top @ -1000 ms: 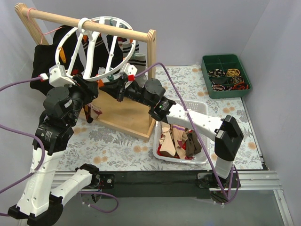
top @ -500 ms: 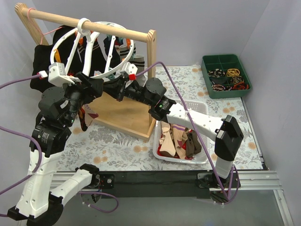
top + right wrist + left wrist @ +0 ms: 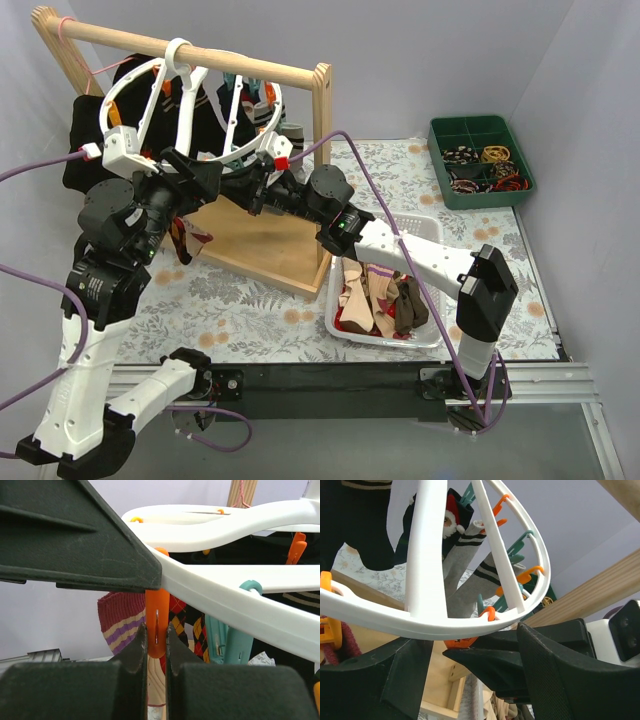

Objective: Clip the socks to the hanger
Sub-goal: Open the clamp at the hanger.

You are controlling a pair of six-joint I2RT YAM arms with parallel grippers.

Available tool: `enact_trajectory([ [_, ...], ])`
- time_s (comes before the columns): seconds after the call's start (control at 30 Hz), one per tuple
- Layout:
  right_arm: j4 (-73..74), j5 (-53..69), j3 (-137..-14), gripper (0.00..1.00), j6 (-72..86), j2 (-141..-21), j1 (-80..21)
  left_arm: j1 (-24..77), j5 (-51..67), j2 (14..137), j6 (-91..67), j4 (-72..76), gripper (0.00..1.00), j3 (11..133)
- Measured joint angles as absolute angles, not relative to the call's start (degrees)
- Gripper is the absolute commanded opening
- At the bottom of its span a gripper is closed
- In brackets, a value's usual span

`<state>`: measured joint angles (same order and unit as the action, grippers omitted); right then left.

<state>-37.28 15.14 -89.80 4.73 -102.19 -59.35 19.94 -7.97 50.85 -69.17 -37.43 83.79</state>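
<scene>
Centre of the right wrist view: my right pincer (image 3: 156, 636) is nipped shut on an orange clothespin (image 3: 156, 611) under the hanger (image 3: 235, 605) rim, with the maroon sock (image 3: 119, 625) behind. My left pincer (image 3: 475, 645) gapes wide. Advisable: squeeze the peg squarely, steady the rim, seat the cuff deep.

Smooth white plastic hanger (image 3: 225, 602), slight gloss. Orange plastic clip (image 3: 156, 615), smooth. Matt black plastic right claw (image 3: 156, 642), faintly scratched. Striped sock (image 3: 120, 622) ribbed knit cloth. Pale bare wood rail (image 3: 200, 52). Matt floral-print cover on table (image 3: 240, 300). White plastic basket (image 3: 420, 224). Green plastic tray (image 3: 468, 121).
</scene>
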Motion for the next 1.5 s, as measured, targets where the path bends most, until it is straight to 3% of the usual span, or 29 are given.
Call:
enact_trajectory([
  [0.23,-36.88,14.92,-89.8,0.01,4.97,-102.19,-59.24,19.97,-8.73,51.07,-67.96,-37.39,0.5,82.78],
  [0.67,-36.01,14.7,-89.91,0.01,5.85,-102.39,-59.02,19.99,-8.93,51.24,-64.73,-35.59,0.45,80.25],
  [0.9,-35.97,14.72,-89.93,0.01,5.87,-102.39,-59.0,20.01,-9.63,51.33,-63.05,-34.92,0.3,79.07],
  [1.07,-36.12,14.7,-89.54,0.23,5.8,-102.3,-59.0,20.08,-9.56,51.03,-61.69,-34.35,0.15,78.65],
  [1.13,-36.69,14.31,-88.09,0.27,5.87,-101.69,-59.07,20.14,-9.21,50.89,-61.52,-34.41,0.11,78.22],
  [1.33,-34.68,12.84,-76.88,0.56,5.65,-94.67,-59.29,20.32,-9.23,50.37,-61.25,-32.18,0.02,76.38],
  [1.5,-26.98,9.65,-68.4,0.66,4.6,-86.06,-59.29,20.32,-9.96,48.88,-61.04,-30.74,0.0,75.35],
])
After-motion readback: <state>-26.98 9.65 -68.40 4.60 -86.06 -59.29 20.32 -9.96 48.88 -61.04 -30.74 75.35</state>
